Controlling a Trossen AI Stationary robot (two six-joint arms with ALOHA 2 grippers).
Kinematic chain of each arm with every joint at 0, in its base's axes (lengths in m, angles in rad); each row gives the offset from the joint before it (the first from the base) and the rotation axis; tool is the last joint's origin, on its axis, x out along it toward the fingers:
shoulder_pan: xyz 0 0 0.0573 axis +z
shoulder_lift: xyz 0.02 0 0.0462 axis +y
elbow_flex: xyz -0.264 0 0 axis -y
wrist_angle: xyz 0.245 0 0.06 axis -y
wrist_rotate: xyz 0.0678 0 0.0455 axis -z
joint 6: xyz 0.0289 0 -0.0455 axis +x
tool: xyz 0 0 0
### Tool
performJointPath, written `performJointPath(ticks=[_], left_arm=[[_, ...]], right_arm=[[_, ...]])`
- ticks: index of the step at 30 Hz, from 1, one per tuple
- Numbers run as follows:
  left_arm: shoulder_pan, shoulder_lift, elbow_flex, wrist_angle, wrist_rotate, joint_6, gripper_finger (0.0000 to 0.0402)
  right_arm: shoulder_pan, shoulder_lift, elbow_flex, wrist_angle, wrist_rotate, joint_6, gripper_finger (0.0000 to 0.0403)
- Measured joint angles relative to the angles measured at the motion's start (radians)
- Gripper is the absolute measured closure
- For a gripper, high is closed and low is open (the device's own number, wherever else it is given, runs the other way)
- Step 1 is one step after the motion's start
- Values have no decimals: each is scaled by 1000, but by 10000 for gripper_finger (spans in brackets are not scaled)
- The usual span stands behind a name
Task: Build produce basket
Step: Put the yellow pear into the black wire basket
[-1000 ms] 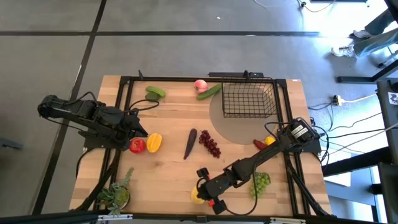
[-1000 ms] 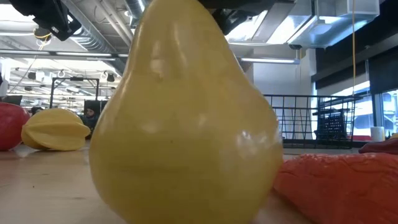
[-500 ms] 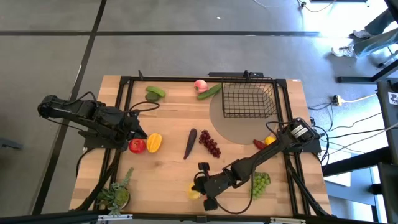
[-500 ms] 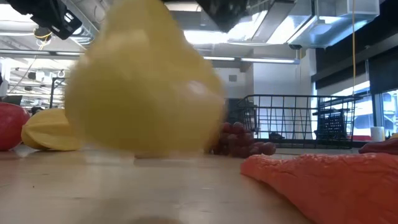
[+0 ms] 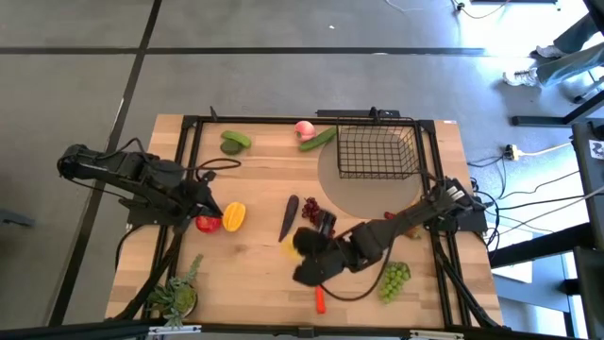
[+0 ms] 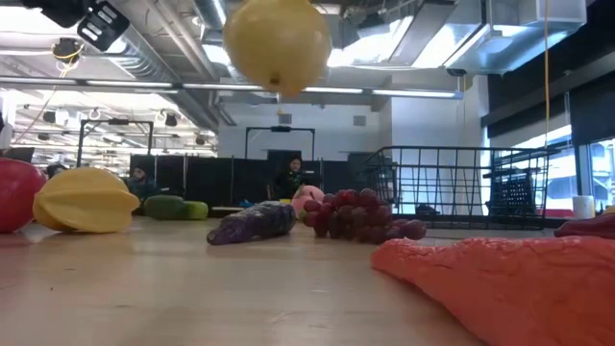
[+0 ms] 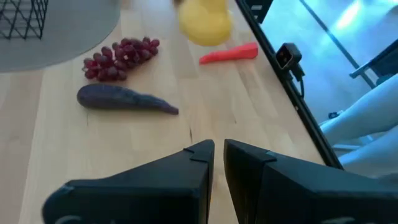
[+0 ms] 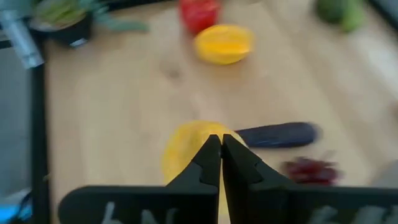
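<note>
My right gripper (image 8: 221,142) is shut on a yellow fruit (image 5: 292,244) and holds it above the middle of the table. The fruit hangs high in the low view (image 6: 277,43). Below and around it lie the purple eggplant (image 5: 288,218), the dark grapes (image 5: 315,213), the orange carrot (image 5: 319,300) near the table's near edge and the green grapes (image 5: 394,279). The black wire basket (image 5: 377,151) stands at the far right. My left gripper (image 7: 217,149) is shut and empty beside the red pepper (image 5: 207,224) and the yellow star fruit (image 5: 234,215). My right gripper holds the yellow fruit from above, its fingers (image 8: 208,155) almost together on the fruit's upper part (image 8: 186,149). The fingers themselves hide the exact place of contact. The fruit hangs below them, lifted clear of the table.
A pink peach (image 5: 304,128), a cucumber (image 5: 319,139) and an avocado (image 5: 236,142) lie along the far edge. A potted plant (image 5: 176,296) stands at the near left corner. A small red and yellow piece (image 5: 400,217) lies beside the right arm.
My right gripper has risen from the table's near edge and gone toward the far edge, taking the yellow fruit with it. The fruit stood on the table beside the carrot a second ago and now hangs clear. The carrot stays where it was.
</note>
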Motion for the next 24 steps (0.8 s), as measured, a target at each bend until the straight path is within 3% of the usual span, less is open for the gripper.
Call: performJointPath(ticks=[7, 17, 24], left_arm=[[0, 0, 0, 87, 0, 4, 374], [17, 19, 0, 228, -37, 134, 374], [86, 74, 0, 321, -69, 236, 374]], right_arm=[[-100, -1, 119, -173, 56, 89, 403], [-252, -1, 197, -300, 118, 93, 403], [-316, 0, 291, -573, 210, 137, 403]])
